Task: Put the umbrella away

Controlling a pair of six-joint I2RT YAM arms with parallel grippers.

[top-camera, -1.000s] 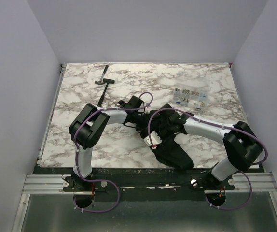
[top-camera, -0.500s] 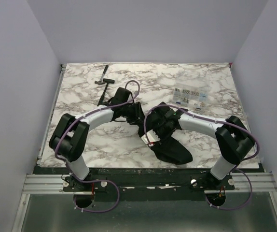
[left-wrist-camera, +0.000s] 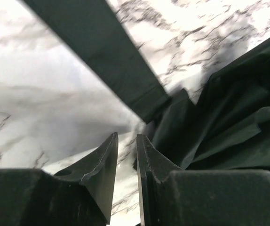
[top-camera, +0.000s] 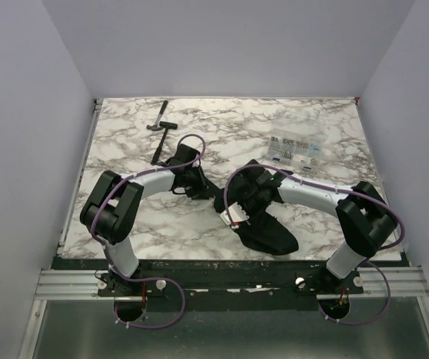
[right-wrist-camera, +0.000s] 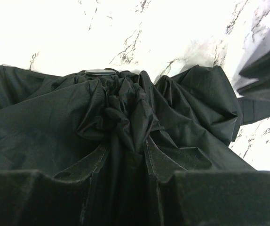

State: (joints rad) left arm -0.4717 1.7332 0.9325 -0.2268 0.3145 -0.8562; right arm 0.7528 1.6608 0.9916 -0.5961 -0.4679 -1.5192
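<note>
On the near middle of the desk (top-camera: 125,217) lies the umbrella (top-camera: 270,235). My right gripper (right-wrist-camera: 125,147) pinches its bunched cloth, and my left gripper (left-wrist-camera: 126,139) is narrow and empty. I should gather the loose folds inward gently.

I had the umbrella (top-camera: 267,228) heaped over mid-table toward the near edge, a dark strap (left-wrist-camera: 102,52) crossing ahead of my left gripper (left-wrist-camera: 126,137), hammer (top-camera: 160,132) far left, packet (top-camera: 294,149) far right, bare table (top-camera: 222,123) between them lay open

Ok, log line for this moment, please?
left pincer: narrow gap, empty, beside strap | right pincer: shut on bunched umbrella fabric | umbrella: loose on table, not put away
</note>
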